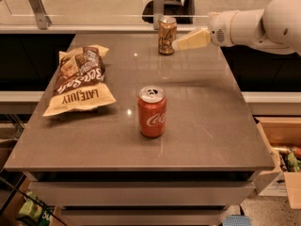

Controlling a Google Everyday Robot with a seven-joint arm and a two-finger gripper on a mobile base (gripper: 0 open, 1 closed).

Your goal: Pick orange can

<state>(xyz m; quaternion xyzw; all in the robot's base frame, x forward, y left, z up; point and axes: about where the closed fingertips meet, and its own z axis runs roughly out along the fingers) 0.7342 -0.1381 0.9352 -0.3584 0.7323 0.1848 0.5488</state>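
The orange can [166, 35], golden-tan with a dark scribbled logo and a silver top, stands upright at the far edge of the grey table [207, 126]. My gripper [178, 44] reaches in from the right on a white arm. Its cream tip is right beside the can's right side, about touching it. A red Coca-Cola can [152, 111] stands upright in the middle of the table, well in front of the gripper.
A chip bag [80, 80] lies on the left of the table. A glass rail with metal posts [159, 6] runs behind the far edge. An open cardboard box [282, 149] sits on the floor at the right.
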